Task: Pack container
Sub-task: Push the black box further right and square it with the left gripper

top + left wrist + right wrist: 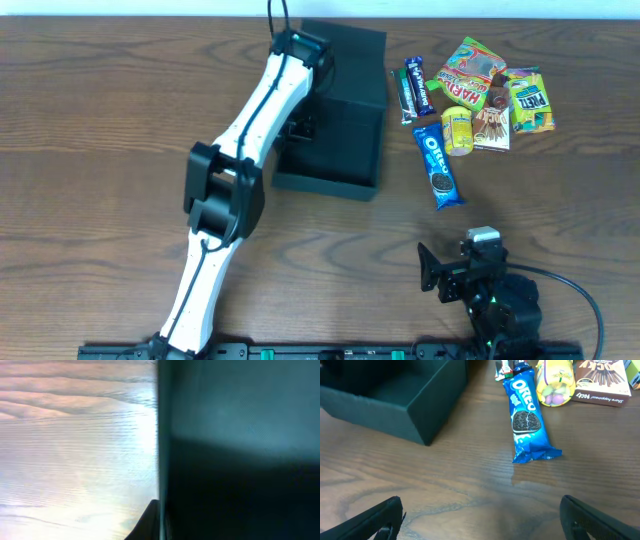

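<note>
Packing seems unstarted: left gripper [298, 128] at the box [330, 185] wall, jaws unreadable; right gripper [480, 522], wide open and empty, must reach the cookie packet [527, 420] next.

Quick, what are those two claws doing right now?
Left gripper: at the container wall, open or shut cannot be told.
Right gripper: open, holding nothing.

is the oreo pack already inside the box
No, the Oreo pack lies on the table to the right of the container, apart from it, in the overhead view.
</note>
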Controlling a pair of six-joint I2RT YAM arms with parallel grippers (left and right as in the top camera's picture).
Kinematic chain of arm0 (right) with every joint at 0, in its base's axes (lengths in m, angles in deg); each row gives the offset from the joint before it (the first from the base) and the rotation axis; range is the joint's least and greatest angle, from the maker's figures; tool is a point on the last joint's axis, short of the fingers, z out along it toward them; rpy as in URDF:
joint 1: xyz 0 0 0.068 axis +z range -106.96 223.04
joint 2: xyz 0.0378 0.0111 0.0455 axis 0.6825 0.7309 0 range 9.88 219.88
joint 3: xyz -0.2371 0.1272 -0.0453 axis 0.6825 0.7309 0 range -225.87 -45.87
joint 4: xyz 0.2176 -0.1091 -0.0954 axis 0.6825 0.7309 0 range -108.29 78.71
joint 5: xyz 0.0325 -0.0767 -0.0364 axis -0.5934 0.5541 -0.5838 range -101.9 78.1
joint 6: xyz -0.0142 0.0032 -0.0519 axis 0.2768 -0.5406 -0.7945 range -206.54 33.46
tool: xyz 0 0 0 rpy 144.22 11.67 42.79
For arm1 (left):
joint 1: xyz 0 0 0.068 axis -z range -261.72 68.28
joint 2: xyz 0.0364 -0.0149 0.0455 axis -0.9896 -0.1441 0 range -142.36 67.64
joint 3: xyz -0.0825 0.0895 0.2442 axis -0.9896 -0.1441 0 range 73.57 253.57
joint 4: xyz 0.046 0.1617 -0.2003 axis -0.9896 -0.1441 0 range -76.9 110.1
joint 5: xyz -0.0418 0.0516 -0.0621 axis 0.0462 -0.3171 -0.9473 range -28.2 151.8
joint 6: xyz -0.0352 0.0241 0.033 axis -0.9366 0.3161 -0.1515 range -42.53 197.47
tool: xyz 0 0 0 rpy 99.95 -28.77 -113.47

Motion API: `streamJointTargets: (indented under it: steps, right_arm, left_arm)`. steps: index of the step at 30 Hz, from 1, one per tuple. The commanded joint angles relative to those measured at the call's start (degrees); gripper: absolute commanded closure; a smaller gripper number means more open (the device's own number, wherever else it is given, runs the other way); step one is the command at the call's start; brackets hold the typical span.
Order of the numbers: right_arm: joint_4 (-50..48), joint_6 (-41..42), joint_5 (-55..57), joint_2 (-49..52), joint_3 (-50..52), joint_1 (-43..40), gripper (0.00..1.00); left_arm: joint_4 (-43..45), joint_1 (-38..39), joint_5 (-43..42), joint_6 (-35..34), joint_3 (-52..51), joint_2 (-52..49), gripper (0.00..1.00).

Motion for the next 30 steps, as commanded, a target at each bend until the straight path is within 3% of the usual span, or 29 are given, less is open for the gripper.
streamJointTargets:
  steps: [1, 10, 17, 18, 20, 27, 30]
  right_arm:
    - [0.0, -0.98, 0.42, -0.31, 0.2, 0.48, 0.01]
    - [0.0, -0.98, 0.39, -0.31, 0.2, 0.48, 0.01]
    - [-0.02, -0.98, 0.39, -0.31, 0.2, 0.48, 0.01]
    - [-0.02, -0.98, 0.39, -0.31, 0.2, 0.48, 0.01]
    - [-0.02, -0.98, 0.39, -0.31, 0.2, 0.48, 0.01]
    - [-0.02, -0.98, 0.39, -0.31, 0.2, 0.48, 0.01]
    - [0.0, -0.98, 0.39, -0.31, 0.2, 0.48, 0.01]
  left_arm:
    - [-3.15, -2.69, -0.31, 3.02, -1.51, 5.75, 0.94]
    - [10.78, -4.31, -6.4, 5.51, -23.78, 14.97, 0.94]
    - [19.47, -4.2, -6.43, 7.52, -27.1, 21.4, 0.94]
    - [20.22, -4.2, -6.51, 8.0, -27.1, 21.49, 0.83]
    - [20.96, -4.2, -8.02, 9.75, -27.21, 21.18, 0.71]
    - [23.96, -4.2, -9.35, 11.37, -30.03, 20.87, 0.54]
    - [26.51, -4.2, -9.38, 11.34, -33.16, 20.87, 0.53]
